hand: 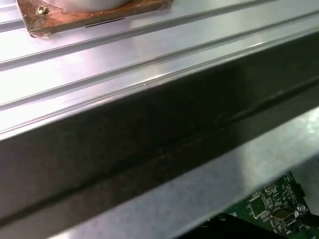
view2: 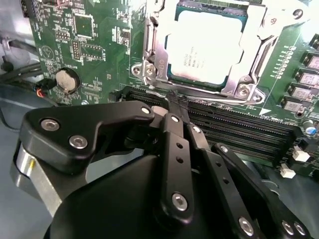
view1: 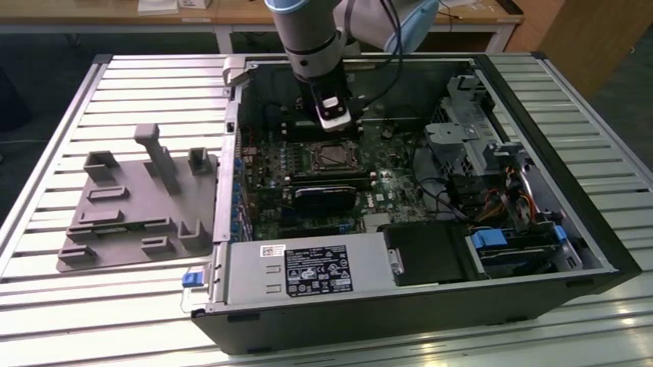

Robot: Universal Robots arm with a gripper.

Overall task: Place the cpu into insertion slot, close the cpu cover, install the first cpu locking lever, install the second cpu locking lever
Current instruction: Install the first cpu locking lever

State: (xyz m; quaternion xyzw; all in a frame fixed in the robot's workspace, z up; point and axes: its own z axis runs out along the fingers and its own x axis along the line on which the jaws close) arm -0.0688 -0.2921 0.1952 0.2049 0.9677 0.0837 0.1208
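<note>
Ribbed metal table [view1: 82,306] carries an open computer case [view1: 408,313], with a grey moulded tray [view1: 133,206] beside it on the exterior view's left. The arm reaches down into the case, its gripper [view1: 336,130] just above the far edge of the slot [view1: 332,156]. In the second wrist view the cpu [view2: 204,47] lies flat in the slot with the cover [view2: 159,55] down around it (its silver top showing through the window). The gripper [view2: 177,105] is narrow, tips together, at a thin lever [view2: 154,93] between cover and memory slots [view2: 234,124]; whether it pinches the lever I cannot tell
</note>
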